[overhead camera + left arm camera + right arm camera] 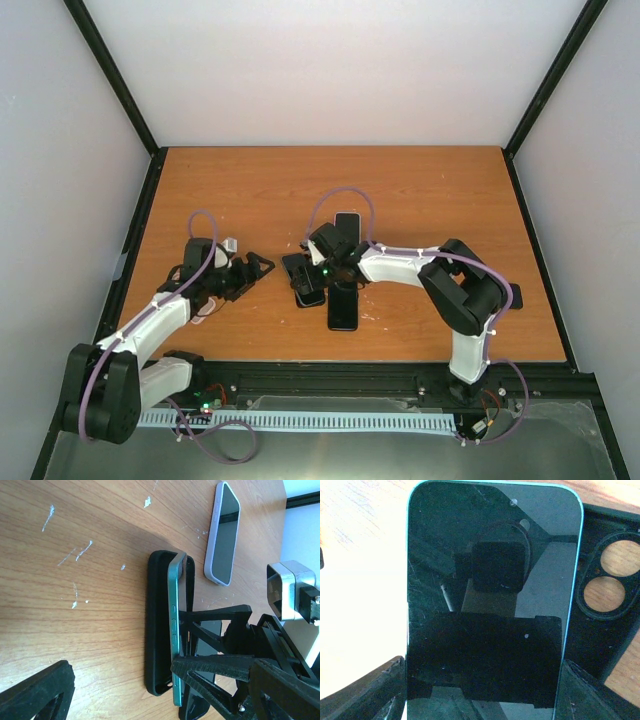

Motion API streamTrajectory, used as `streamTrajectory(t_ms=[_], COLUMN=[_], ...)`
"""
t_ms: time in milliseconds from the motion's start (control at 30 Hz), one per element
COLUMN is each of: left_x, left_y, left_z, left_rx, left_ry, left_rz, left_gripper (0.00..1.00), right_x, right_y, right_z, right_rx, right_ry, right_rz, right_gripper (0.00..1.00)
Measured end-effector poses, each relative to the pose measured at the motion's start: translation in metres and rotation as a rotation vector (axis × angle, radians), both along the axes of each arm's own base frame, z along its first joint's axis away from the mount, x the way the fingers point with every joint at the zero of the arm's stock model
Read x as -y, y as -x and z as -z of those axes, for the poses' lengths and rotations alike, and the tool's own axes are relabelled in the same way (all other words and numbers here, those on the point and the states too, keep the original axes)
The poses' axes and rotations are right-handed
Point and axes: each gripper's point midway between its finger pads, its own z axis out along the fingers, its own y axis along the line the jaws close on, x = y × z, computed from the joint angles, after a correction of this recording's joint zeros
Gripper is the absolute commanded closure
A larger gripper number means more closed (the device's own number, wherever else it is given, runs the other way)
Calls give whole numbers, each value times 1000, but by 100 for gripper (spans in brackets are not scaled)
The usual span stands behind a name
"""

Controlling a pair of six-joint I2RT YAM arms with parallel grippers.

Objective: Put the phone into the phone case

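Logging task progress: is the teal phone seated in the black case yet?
Not seated. The teal phone leans tilted in the black case, one long edge raised clear of it, gripped by the right gripper.

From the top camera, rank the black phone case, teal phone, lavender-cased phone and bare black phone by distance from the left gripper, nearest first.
1. Black phone case, just right of the left gripper.
2. Teal phone, leaning on the case, in the right gripper.
3. Lavender-cased phone, farther back, and bare black phone, nearer the bases: too close to call.
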Motion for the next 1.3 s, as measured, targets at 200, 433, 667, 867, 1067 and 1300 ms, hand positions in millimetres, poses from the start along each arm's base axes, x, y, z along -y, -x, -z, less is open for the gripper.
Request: streamTrajectory(t_ms=[200,433,667,867,1067,1300], left_x=[1,1,4,8,12,20], left_y=[-1,0,-5,-12,-19,-26], left_z=[5,17,26,31,38,50], left_rx=[-16,-54,-82,-90,-103,-124], left_ry=[1,-7,-3,11,23,31], left_rz=[4,8,17,30,42,58], left_gripper=[10,17,26,30,35,53], right_x=[3,10,16,36,38,33], right_y=[-2,-2,-2,-15,-25,-25], right_z=[1,-4,-12,-4,4,13], right_rx=[6,-9,-7,-31,-42,-66], right_ry=[10,10,-8,-16,-31,-47], right_rz=[34,92,120,198,219,205], right_gripper=[19,12,37,57,65,80])
